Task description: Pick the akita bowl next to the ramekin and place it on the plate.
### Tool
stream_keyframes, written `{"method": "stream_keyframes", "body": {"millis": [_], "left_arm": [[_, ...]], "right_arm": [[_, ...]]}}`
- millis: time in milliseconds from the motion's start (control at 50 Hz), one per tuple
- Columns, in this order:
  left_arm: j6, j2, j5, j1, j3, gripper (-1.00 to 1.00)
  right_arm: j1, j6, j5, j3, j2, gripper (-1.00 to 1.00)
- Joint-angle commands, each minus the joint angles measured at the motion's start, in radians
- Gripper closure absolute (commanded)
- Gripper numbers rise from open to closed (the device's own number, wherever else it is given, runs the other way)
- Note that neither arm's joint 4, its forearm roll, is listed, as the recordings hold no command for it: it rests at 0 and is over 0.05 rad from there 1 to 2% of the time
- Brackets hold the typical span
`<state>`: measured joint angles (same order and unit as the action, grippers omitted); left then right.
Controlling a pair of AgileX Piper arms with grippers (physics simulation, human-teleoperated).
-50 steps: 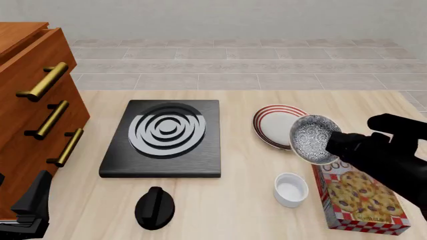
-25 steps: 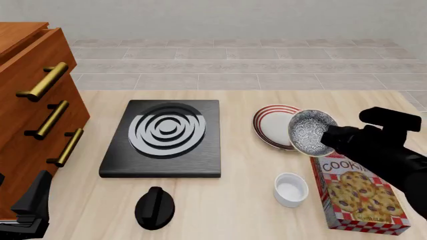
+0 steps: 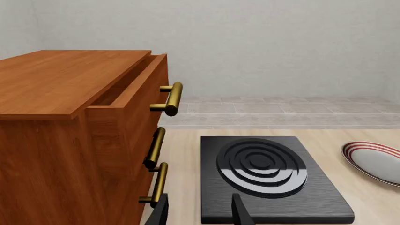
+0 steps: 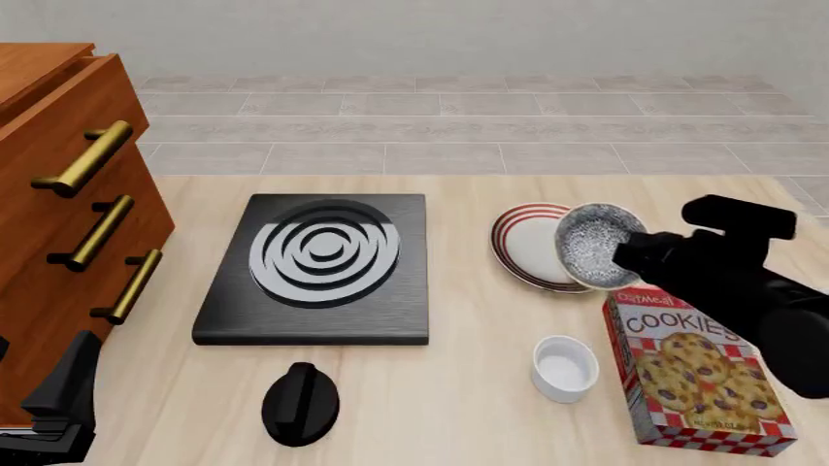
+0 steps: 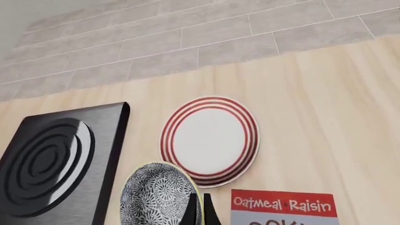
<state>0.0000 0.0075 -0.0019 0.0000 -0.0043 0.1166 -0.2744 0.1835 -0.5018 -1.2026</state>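
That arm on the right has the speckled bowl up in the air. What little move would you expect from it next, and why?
Probably a short carry farther over the plate, then down. The right gripper pinches the akita bowl by its rim, tilted, and in the front view the bowl overlaps only the plate's near-right edge. In the right wrist view the plate's white middle lies bare beyond the bowl, so centring it first looks wise.

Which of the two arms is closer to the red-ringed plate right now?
Right. The right gripper holds the akita bowl over the plate's edge; the left gripper sits far off by the drawers.
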Motion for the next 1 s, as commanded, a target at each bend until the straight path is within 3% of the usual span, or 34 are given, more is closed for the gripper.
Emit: {"method": "stream_keyframes", "body": {"millis": [20, 1000], "left_arm": [[0.000, 0.000, 0.000, 0.000, 0.000, -1.00], [0.000, 0.000, 0.000, 0.000, 0.000, -1.00]], "right_arm": [[-0.007, 0.006, 0.043, -0.022, -0.062, 1.00], [-0.014, 0.039, 0.161, -0.093, -0.268, 1.00]]}}
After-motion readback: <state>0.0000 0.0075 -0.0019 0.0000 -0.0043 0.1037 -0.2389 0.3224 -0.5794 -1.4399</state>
